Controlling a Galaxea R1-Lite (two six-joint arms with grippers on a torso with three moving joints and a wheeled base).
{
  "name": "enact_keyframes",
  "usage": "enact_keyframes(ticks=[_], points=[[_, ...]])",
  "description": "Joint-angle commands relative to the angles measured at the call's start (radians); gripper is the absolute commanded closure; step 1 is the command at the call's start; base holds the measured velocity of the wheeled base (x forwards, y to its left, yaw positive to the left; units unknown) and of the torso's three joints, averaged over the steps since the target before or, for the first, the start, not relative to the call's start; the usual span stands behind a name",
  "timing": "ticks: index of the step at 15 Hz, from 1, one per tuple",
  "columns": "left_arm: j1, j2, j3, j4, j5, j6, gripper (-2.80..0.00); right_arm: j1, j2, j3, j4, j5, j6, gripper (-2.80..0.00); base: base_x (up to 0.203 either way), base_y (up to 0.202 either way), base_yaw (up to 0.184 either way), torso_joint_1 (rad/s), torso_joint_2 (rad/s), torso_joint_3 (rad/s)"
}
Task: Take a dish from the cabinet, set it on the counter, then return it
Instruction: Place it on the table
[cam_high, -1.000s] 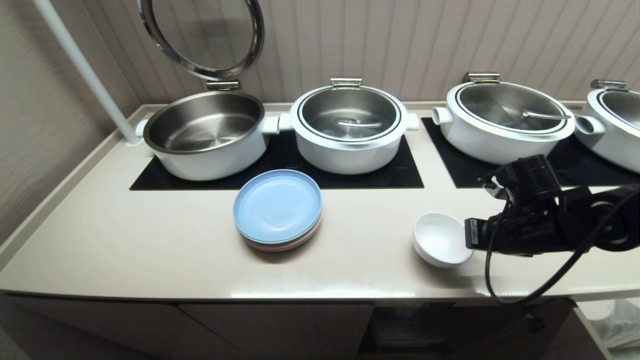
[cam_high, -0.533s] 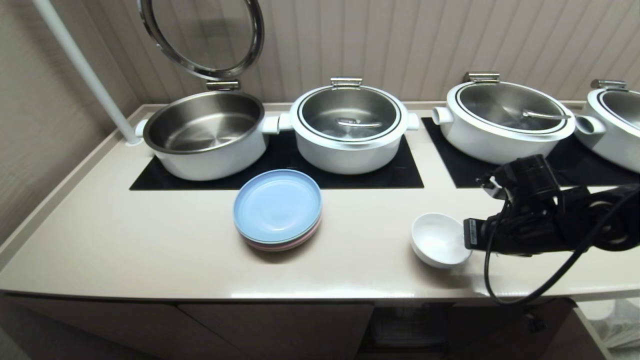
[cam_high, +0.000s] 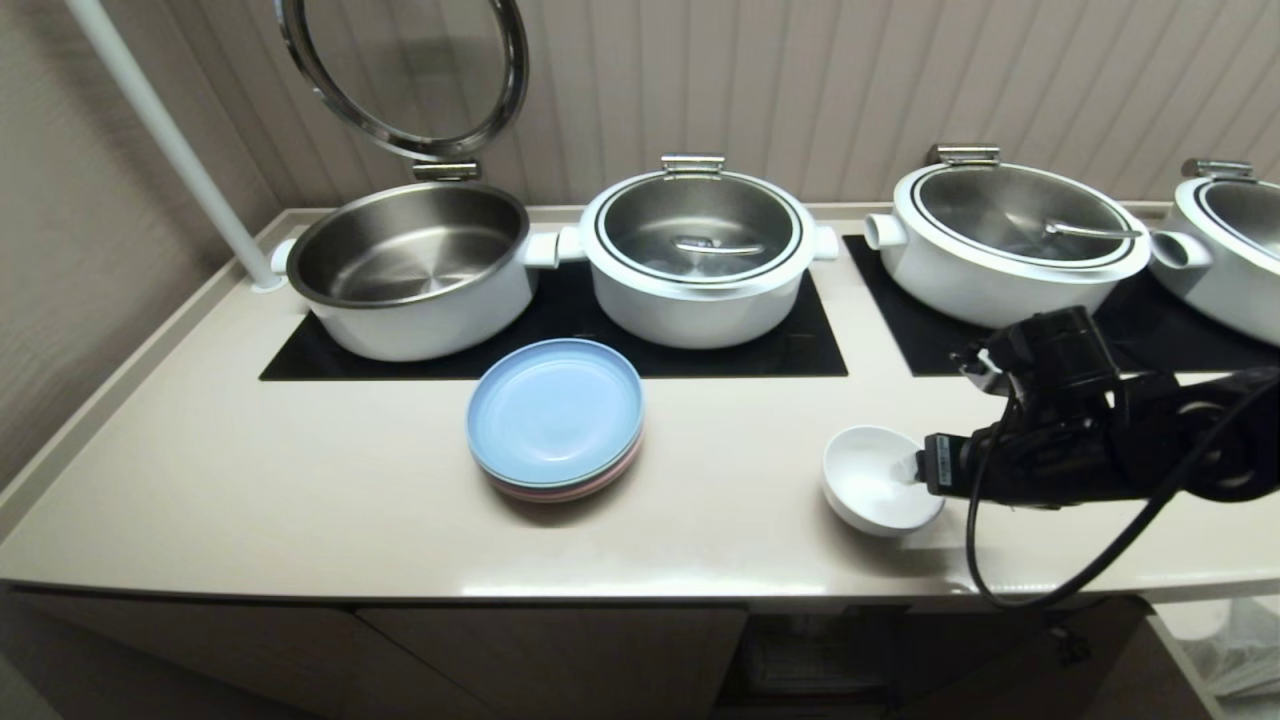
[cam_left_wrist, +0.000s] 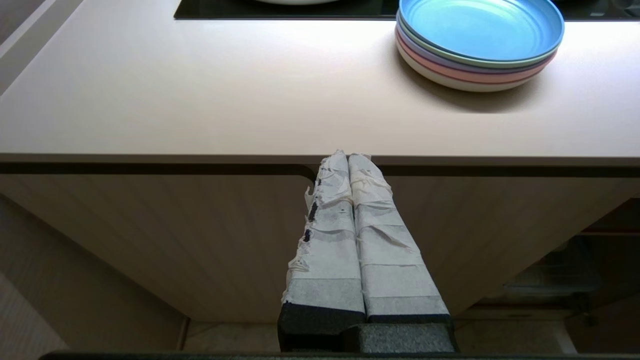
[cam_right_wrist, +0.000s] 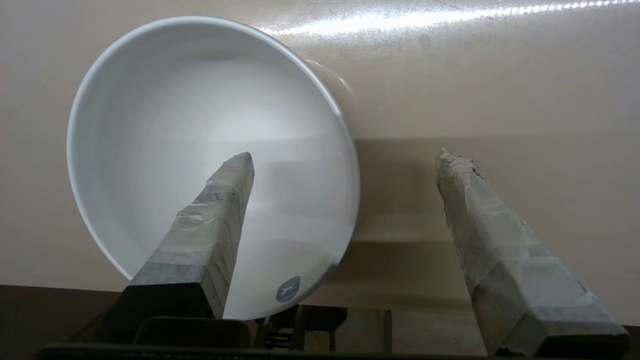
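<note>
Head view first: the counter (cam_high: 300, 470) runs wide and cream-beige across the picture, black hob panels set into it, four white pots lined up along the back. Nothing there has shifted since a second ago. The change is on the right. The right gripper (cam_right_wrist: 345, 157) was clamped on the dish a second ago; now its fingers (cam_right_wrist: 215, 225) have spread wide apart, and the dish (cam_high: 880, 480) has settled a touch to the left, flatter on the counter. So that's a release: the bowl stands on its own, near the front edge, well right of the stack of plates (cam_high: 555, 415).

Right wrist view confirms it. One taped finger hangs over the inside of the bowl (cam_right_wrist: 200, 150), the other stands outside the rim over bare counter, with the rim running between them. Whether the inner finger touches the bowl's wall, I cannot tell.

And the dish itself: plain white, round, deep, glossy, with a smooth thin rim and a small round grey sticker low on the inner wall. It is empty, and a soft shadow falls beside it.

Below the counter, the cabinet (cam_left_wrist: 150, 240) shows pale ribbed doors, with a dark opening at the right.

Smallest news last: the left gripper (cam_left_wrist: 347, 156) is parked in front of the cabinet door, just below the counter's edge, its two taped fingers pressed together, holding nothing.
</note>
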Motion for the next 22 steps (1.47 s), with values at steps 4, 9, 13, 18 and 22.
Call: enact_keyframes(ticks=[4,9,13,18,22], points=[[0.000,0.000,0.000,0.000,0.000,0.000,0.00,0.013,-0.028,0.005,0.001,-0.003,-0.001,-2.80,0.000,0.000,0.000,0.000,0.00,0.000],[0.001,0.000,0.000,0.000,0.000,0.000,0.00,0.020,-0.070,0.017,0.007,-0.003,-0.064,-2.80,0.000,0.000,0.000,0.000,0.00,0.000],[0.001,0.000,0.000,0.000,0.000,0.000,0.00,0.023,-0.106,0.032,0.002,-0.003,-0.102,0.00,0.000,0.000,0.000,0.000,0.00,0.000],[0.000,0.000,0.000,0.000,0.000,0.000,0.00,0.032,-0.189,0.096,-0.002,-0.003,-0.143,0.00,0.000,0.000,0.000,0.000,0.00,0.000],[0.000,0.000,0.000,0.000,0.000,0.000,0.00,0.038,-0.259,0.131,-0.006,-0.010,-0.164,0.00,0.000,0.000,0.000,0.000,0.00,0.000]])
